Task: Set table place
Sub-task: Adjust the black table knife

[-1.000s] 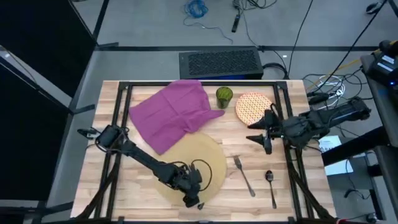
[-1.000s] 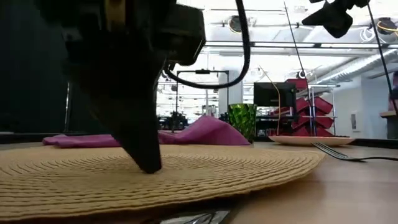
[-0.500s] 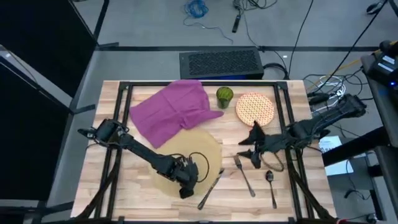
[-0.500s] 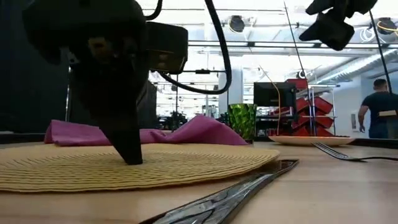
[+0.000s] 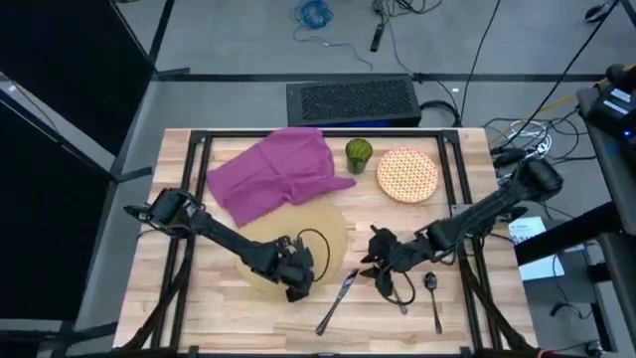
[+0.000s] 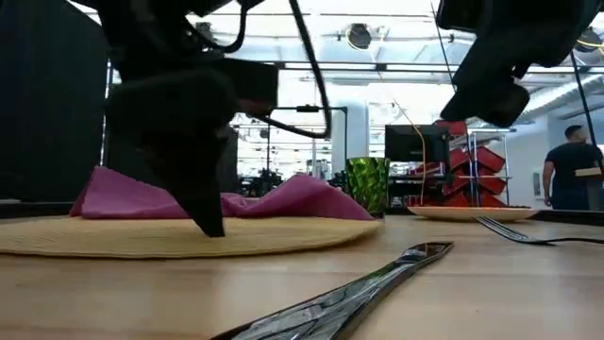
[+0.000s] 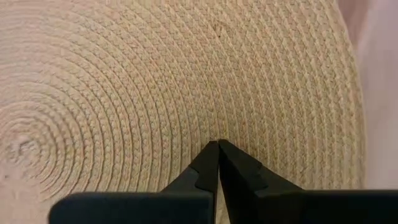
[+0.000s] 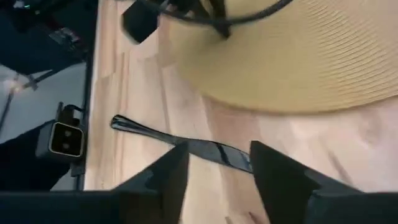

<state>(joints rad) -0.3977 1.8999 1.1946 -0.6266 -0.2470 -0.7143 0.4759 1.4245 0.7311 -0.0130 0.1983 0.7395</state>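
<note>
- Knife (image 5: 337, 300) lies at the front of the table (image 5: 179, 298), slanted, just off the mat's front-right edge. Low view shows it closest to the cam (image 6: 359, 288).
- Your L gripper (image 5: 295, 291) is down on the mat (image 5: 328, 229) near its front edge. Fingers pressed together w/ nothing between them, tips on the woven surface (image 7: 217, 146).
- Your R gripper (image 5: 381, 281) hovers above the wood right of the knife, next to the fork (image 5: 396, 293). Jaws spread apart, empty; knife shows in the gap (image 8: 205, 149), gripper not touching it.
- Spoon (image 5: 434, 298) lies right of the fork, well apart from the mat.
- Mat sits center-left on the table. Its back-left part is touching or under the purple cloth (image 5: 273, 174); can't tell which from above.
- Further back: green cup (image 5: 358, 153) upright, just right of the cloth; red-patterned plate (image 5: 406, 173) beside it on the right. Both are off the mat.
- Low view, room behind: a person (image 6: 574, 170) stands at far right, back turned.
</note>
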